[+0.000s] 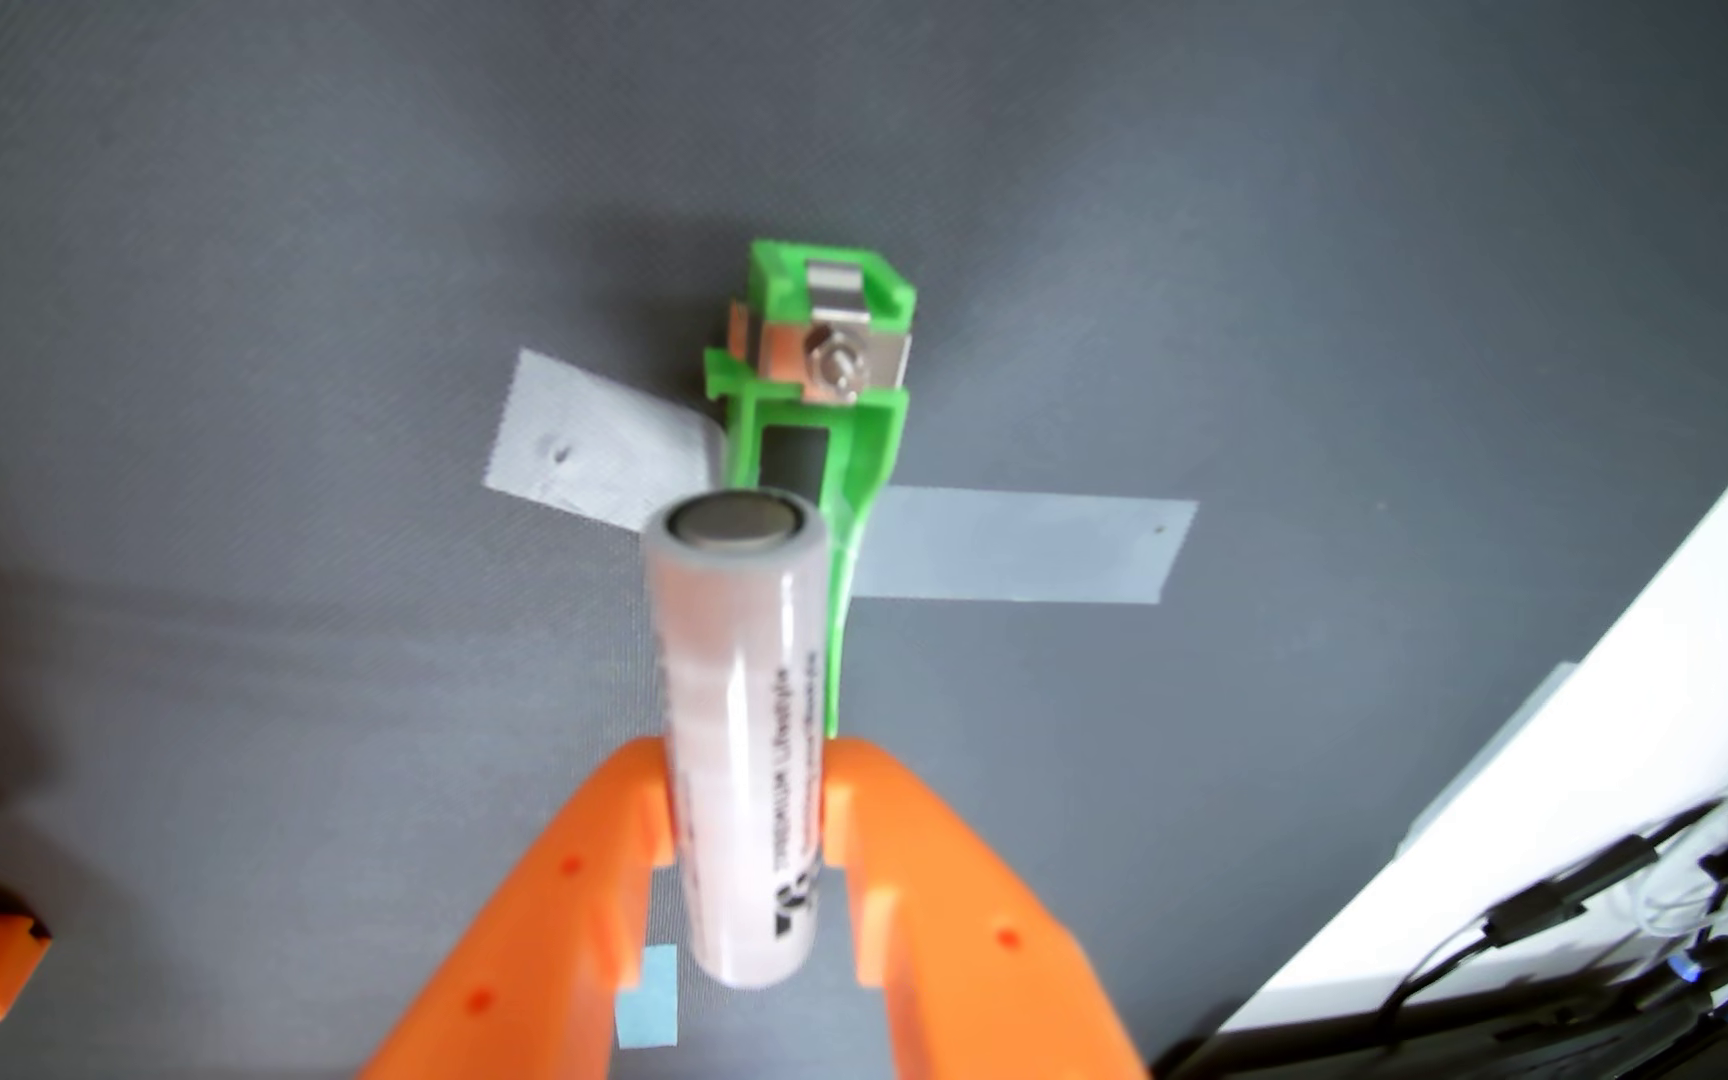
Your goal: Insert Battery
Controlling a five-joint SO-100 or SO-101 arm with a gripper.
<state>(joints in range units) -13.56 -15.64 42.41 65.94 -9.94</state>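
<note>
Wrist view: claw point(746, 800) grips battery point(740, 727); holder point(839, 415) just beyond.

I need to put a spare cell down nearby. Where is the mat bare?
The mat is bare left of the green holder and its tape, and above it. Crowded: the middle, with the gripper holding the battery, and the cables at lower right.
</note>
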